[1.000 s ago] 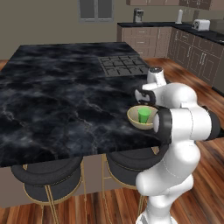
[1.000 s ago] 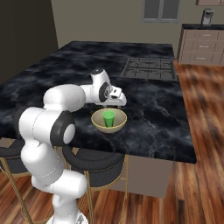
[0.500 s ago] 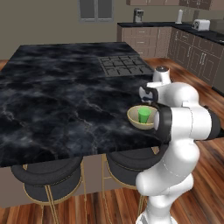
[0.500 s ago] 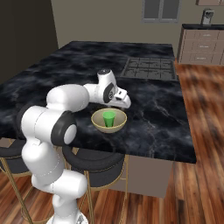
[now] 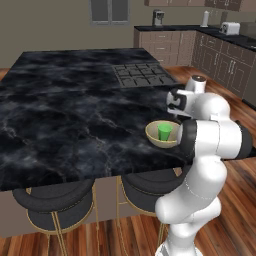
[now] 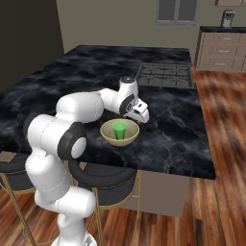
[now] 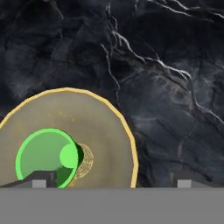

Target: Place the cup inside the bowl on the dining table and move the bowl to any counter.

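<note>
A glossy reddish wooden floor [image 6: 226, 192] spreads below and to the side of the pincer, round black stools [image 5: 55, 202] with thin gold legs stand beneath it, and far beyond it sit a coffee maker [image 5: 158, 17] and a toaster [image 5: 229, 28].

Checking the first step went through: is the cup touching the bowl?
Touching. In the hand view the cup stands upright on the floor of the bowl; the right base view shows it seated inside.
</note>
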